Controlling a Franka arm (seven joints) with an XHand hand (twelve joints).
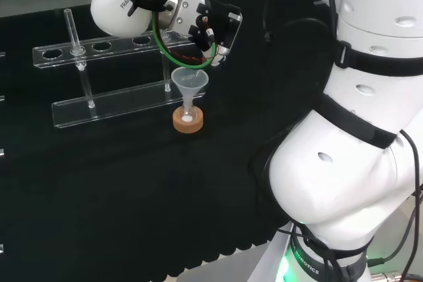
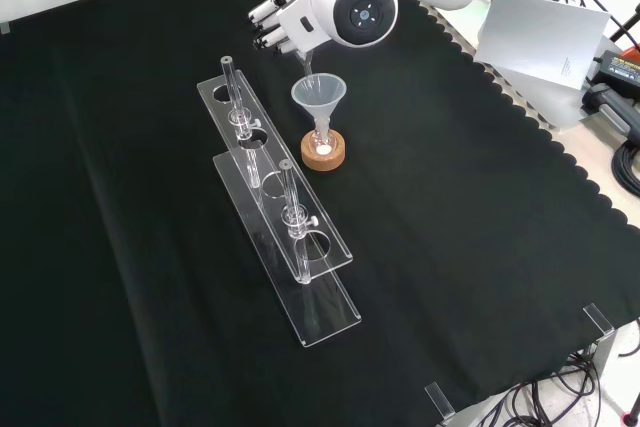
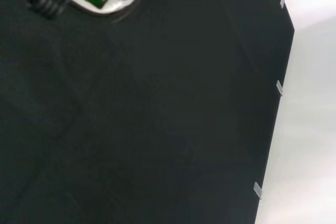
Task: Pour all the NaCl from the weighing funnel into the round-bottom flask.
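Round-bottom flask [image 2: 323, 151] sits on a cork ring stand [image 2: 324, 158] mid-cloth, just right of the clear rack in the front view. Flask body is clear and hard to make out; a small white patch [image 1: 188, 118] shows at its bottom through the ring, in the head and front views alike. Looks like powder, can't confirm more than that.

A clear conical funnel [image 2: 319, 97] stands upright in the flask neck, wide mouth up, stem down. Nothing I can see sitting in the cone.

Hand [image 2: 283, 15] is above the funnel, slightly up and left of it in the front view; partly hidden behind the arm's white link with the round grey cap. In the head view the hand [image 1: 211, 31] hangs right over the funnel mouth [image 1: 190, 78]. A thin clear piece [image 2: 309, 62], apparently the weighing funnel, slants down from the hand to the funnel rim in the front view. Fingers look curled, apparently round that piece; the grip itself is hidden. Contents of the weighing funnel: can't tell.

Clear rack [image 2: 285, 209]: two long tiers with round holes. Two clear support posts upright in it, one at the far end [image 2: 231, 82], one nearer the middle [image 2: 289, 197].

Wrist view: black cloth [image 3: 157, 119] and its edge.
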